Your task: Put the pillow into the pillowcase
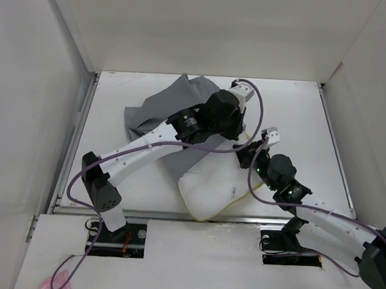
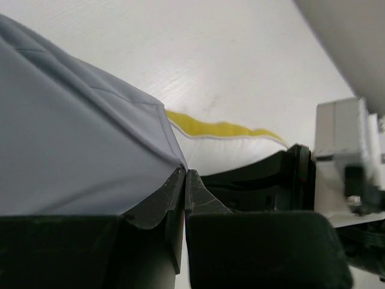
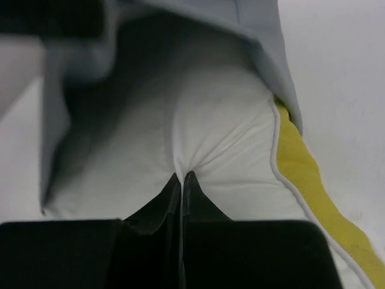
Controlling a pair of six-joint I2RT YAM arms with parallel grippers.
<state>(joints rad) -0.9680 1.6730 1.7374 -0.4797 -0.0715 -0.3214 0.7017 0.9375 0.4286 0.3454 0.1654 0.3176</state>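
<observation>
The white pillow [image 1: 211, 187] with its yellow band [image 3: 295, 162] lies at the table's front centre, its far end inside the mouth of the grey pillowcase [image 1: 159, 107]. My left gripper [image 2: 184, 173] is shut on the hem of the pillowcase [image 2: 72, 138], holding the opening up over the pillow [image 2: 234, 150]. My right gripper [image 3: 181, 176] is shut on a pinch of the pillow's white cloth [image 3: 222, 132], with the pillowcase [image 3: 264, 36] draped above it. In the top view the left gripper [image 1: 236, 130] and right gripper [image 1: 246, 149] sit close together at the pillowcase mouth.
The rest of the pillowcase is bunched at the back left of the white table [image 1: 298, 117]. White walls [image 1: 26, 110] enclose the table on three sides. The right arm [image 1: 319, 209] reaches in from the front right.
</observation>
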